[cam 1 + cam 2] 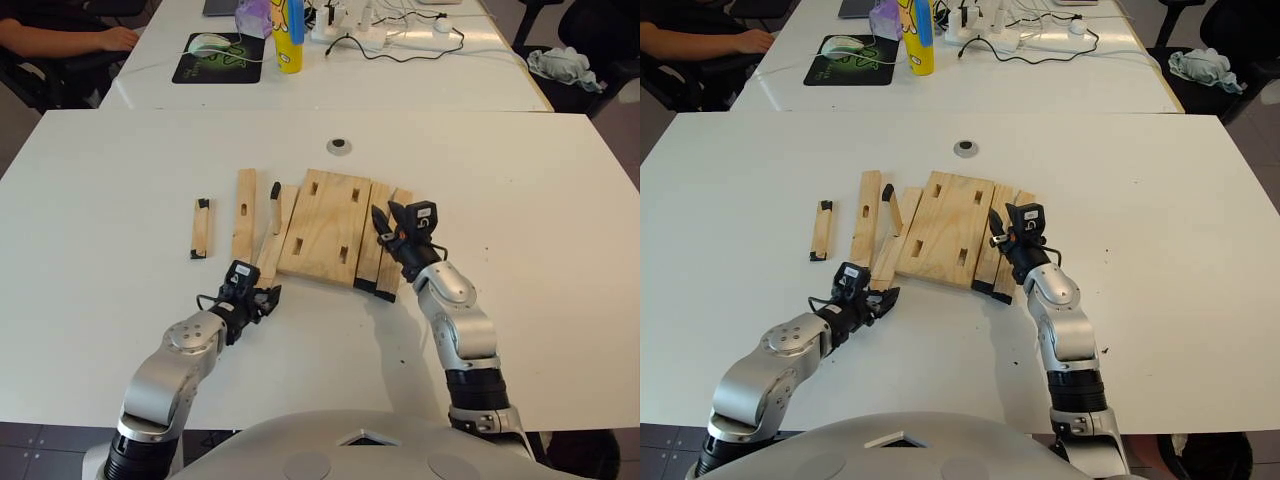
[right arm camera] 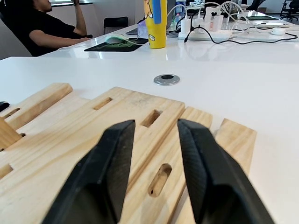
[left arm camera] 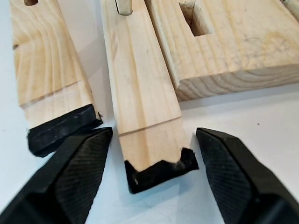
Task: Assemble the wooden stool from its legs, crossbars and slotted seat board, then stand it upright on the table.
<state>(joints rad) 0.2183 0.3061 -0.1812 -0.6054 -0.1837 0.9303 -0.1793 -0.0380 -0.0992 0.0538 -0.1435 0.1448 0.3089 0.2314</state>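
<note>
Alignment is what I watch on this pick. The left gripper (image 3: pixel 154 133) sits low over the table (image 1: pixel 520 200) with its fingers spread wide, holding nothing. One pad is on each side of the capped end of the near leg (image 3: pixel 140 84). That leg lies flat just beside the left edge of the seat board (image 3: pixel 233 37), and a neighbouring leg (image 3: pixel 46 60) lies close on its other side.

To do it well, I judge that I should slide forward past the black cap (image 3: pixel 161 168) and close on bare wood. The finger on the neighbour's side has little room, so I would keep it clear of that piece. The cap looks rubbery with a ragged edge and might squirm under a squeeze. The wood above it is square-sided, so it should seat flat against the ribbed pads.

The right gripper (image 2: pixel 155 126) hovers over the board's right edge with its fingers parted and empty. It is above the seam where a slotted leg (image 2: pixel 198 114) lies against the board, with an outer leg (image 2: pixel 236 140) beyond.

All the parts are pale, unfinished softwood with visible grain and crisp sawn edges. The board is a thick slab with rectangular mortises cut through it, and the legs are long bars with oval slots. A short crossbar (image 1: pixel 201 228) lies apart on the far left. Another crossbar already stands in the near leg's slot.
</note>
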